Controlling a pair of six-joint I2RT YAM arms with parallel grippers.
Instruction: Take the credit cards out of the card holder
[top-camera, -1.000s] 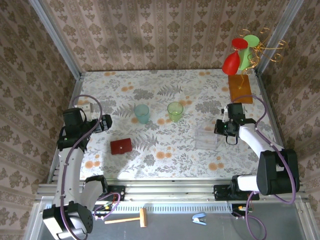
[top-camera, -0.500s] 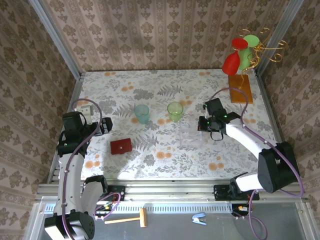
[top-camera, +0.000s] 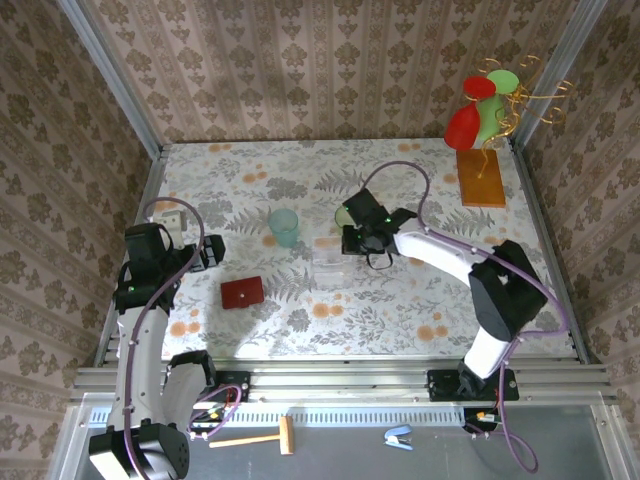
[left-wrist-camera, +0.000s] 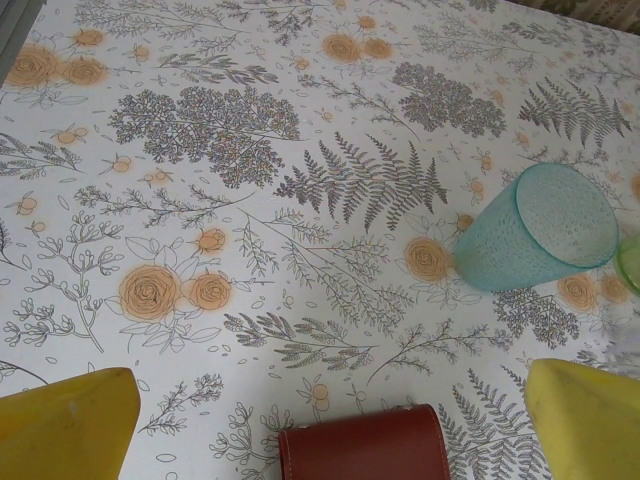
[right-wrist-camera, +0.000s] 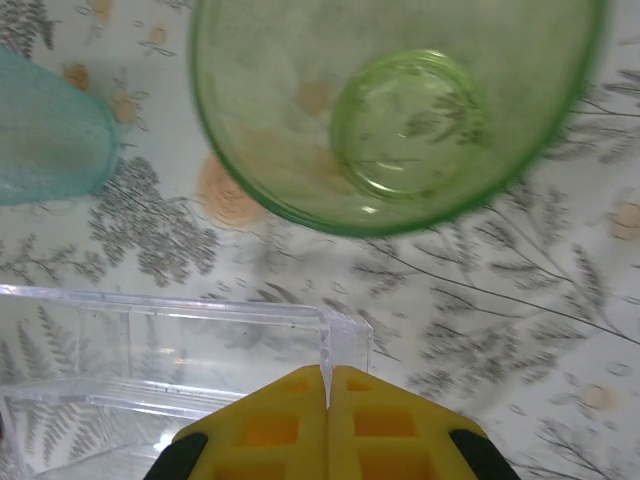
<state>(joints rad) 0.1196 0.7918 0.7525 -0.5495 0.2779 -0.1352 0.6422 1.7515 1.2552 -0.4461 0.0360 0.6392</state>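
The main risk lies with the right gripper (right-wrist-camera: 328, 385): its yellow fingers are pressed together on one thin wall of the clear plastic box (right-wrist-camera: 150, 330), at a corner, with the green cup (right-wrist-camera: 400, 110) just ahead of the fingertips and very near the box. A pinch that narrow on slick plastic could let the box swing or slip, and any push forward would likely knock the light cup over or send it sliding into the teal cup (left-wrist-camera: 535, 235) off to the gripper's left. The left gripper (left-wrist-camera: 332, 398) stands wide open and holds nothing, and the card holder (left-wrist-camera: 365, 445) lies flat on the flowered worktop (left-wrist-camera: 200, 150) between its two fingers, a little toward the wrist from the tips. Because the holder is low and flat, fingers coming down on it may scrape the worktop or shove it away rather than catch an edge, and one gripper alone would probably struggle to fold it open. It is a small dark-red wallet with rounded corners and a smooth, leather-like face, apparently closed. None of its contents can be made out from this angle, so the task looks barely begun.
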